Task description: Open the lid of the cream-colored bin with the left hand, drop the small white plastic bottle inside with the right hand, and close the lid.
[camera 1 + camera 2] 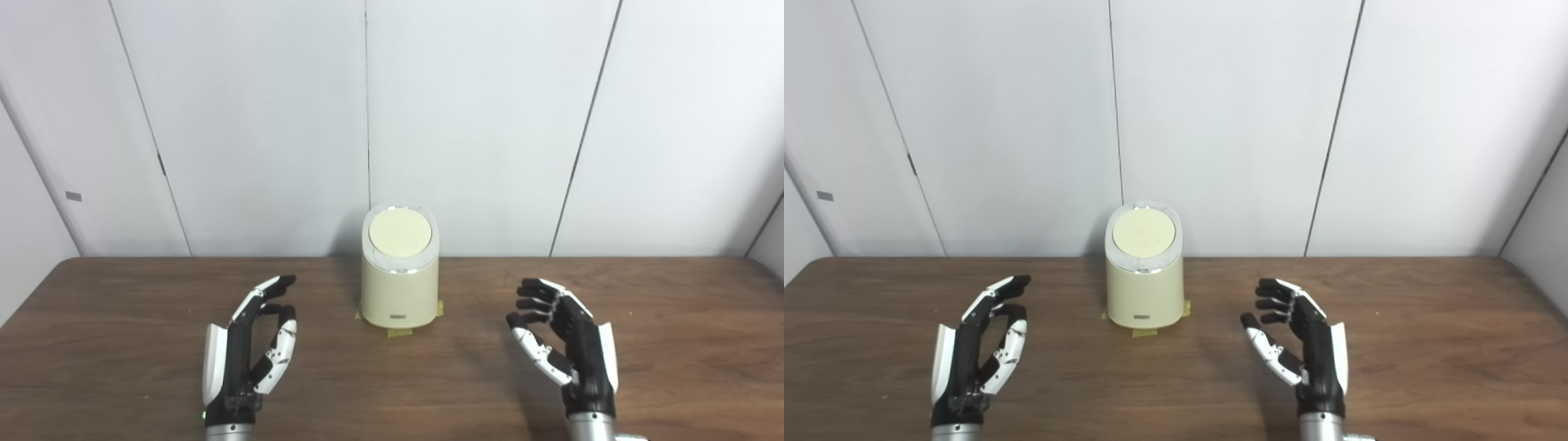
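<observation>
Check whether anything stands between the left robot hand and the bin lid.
Nothing visible does. Only bare table lies between the left robot hand and the cream-colored bin; its lid is shut.

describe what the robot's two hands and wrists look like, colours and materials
Both the left hand and the right hand are built alike: black jointed fingers with white plastic panels along some segments, a white shell covering the back of each hand, and a silver metal cuff at the wrist. A small green light shows near the left wrist. No cables are visible.
</observation>
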